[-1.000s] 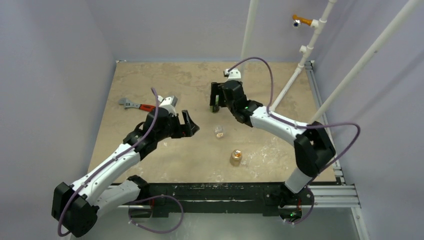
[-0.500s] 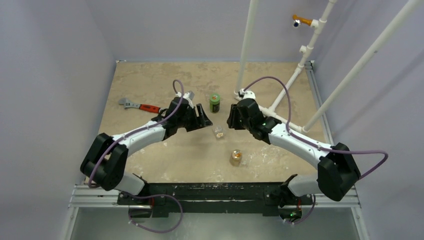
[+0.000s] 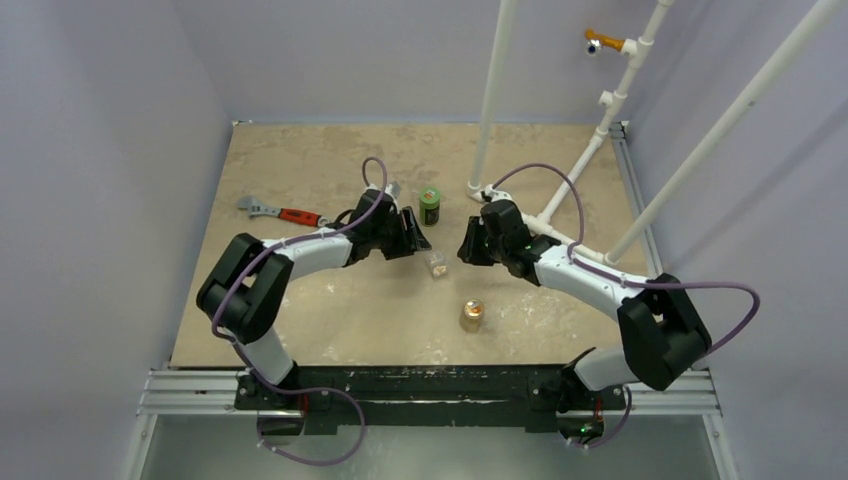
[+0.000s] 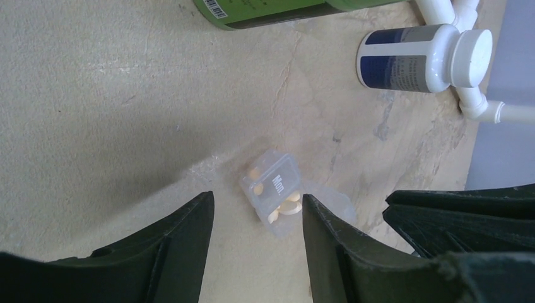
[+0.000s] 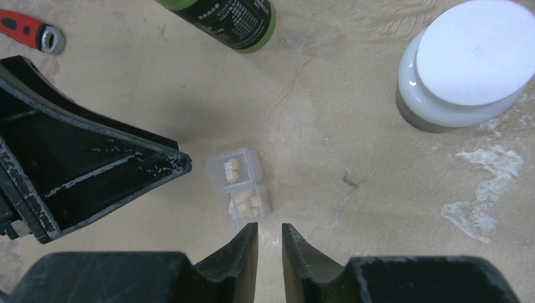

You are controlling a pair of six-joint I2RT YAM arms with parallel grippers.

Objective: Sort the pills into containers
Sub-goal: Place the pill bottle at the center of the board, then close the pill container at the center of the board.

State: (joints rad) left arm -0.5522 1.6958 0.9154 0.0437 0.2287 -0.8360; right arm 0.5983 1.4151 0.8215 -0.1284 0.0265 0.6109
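**Two Grippers Beside the Pill Case**

The clear case [image 3: 436, 263] sits in the middle of the table [image 3: 300, 160], with pills [image 5: 243, 203] inside. The left gripper [image 4: 255, 208] is half open and the right gripper [image 5: 270, 230] is open just a crack. Both are empty. One is on each side, probably to steady the case.

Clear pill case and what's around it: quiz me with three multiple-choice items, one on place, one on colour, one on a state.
1. The clear case lies:
A. on the table, between the two pincers
B. at the far left corner
C. lifted off the table
2. The dark bottle has a cap coloured:
A. green
B. white
C. red
3. The left pincer is:
A. open
B. shut tight
C. clamped on the case

Answers:
1. A: the top view shows the case down between the left pincer and the right pincer.
2. A: the top view shows it green.
3. A: its fingers stand well apart.
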